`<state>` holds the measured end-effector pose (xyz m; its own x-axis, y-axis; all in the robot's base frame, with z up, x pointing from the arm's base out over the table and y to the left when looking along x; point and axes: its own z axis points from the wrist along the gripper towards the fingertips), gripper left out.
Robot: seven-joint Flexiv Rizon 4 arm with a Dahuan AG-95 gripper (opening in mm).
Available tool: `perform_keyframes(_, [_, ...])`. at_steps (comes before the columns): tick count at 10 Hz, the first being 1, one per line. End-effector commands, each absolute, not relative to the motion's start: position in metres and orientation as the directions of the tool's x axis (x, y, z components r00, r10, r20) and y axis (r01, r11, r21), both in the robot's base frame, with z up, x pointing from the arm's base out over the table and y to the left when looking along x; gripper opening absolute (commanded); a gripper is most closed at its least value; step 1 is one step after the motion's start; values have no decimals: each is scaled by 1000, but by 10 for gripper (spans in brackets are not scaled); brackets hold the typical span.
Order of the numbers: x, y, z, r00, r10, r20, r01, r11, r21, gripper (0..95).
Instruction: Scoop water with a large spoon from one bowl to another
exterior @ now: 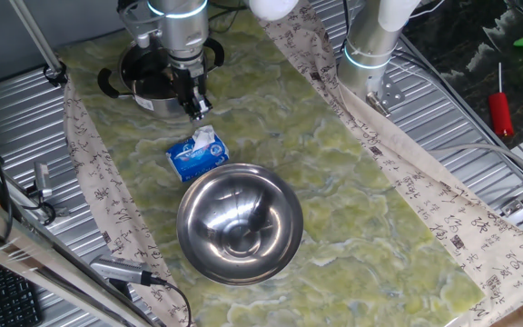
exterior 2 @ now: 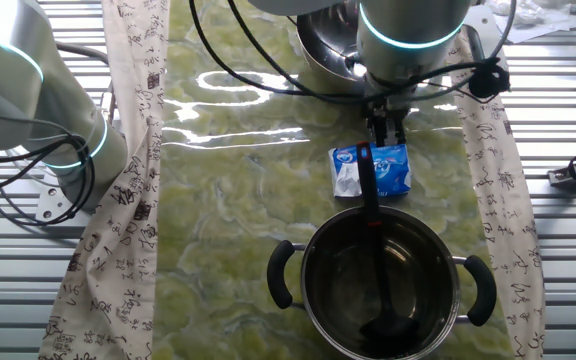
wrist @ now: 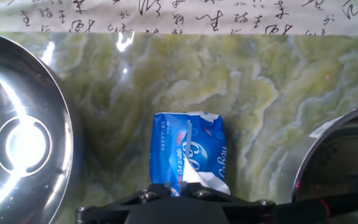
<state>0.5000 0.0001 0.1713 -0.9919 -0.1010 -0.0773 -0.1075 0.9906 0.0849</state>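
Note:
The large spoon point(exterior 2: 372, 195) is a slim dark ladle. Its scoop end lies low inside the black-handled steel pot point(exterior 2: 313, 255), and its handle rises over the pot's rim toward my gripper point(exterior 2: 383, 140). The fingers stand close together near the handle's top end, not holding it. In one fixed view the gripper point(exterior: 198, 107) hangs between the pot point(exterior: 130, 77) and the wide steel bowl point(exterior: 207, 227). The hand view shows the gripper point(wrist: 174, 190) with only a narrow slit, the bowl point(wrist: 17, 93) at left and the pot point(wrist: 334, 155) at right. I cannot make out the water.
A blue-and-white tissue pack point(exterior: 198, 156) lies on the green mat point(exterior: 352, 182) between pot and bowl, right under the gripper. A second robot arm point(exterior: 370, 45) stands at the table's side. Patterned cloth strips run along both mat edges. A red-handled tool point(exterior: 500, 111) lies off to the side.

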Motion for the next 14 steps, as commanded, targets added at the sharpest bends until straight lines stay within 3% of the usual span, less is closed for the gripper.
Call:
perform_keyframes(1, [506, 2, 173, -996, -82, -46, -85, 995, 50, 0])
perform_keyframes(8, [525, 7, 179, -998, -14, -54, -15, 1000, 22, 0])
perform_keyframes(14, [537, 10, 182, -997, -62, -49, -63, 998, 9, 0])
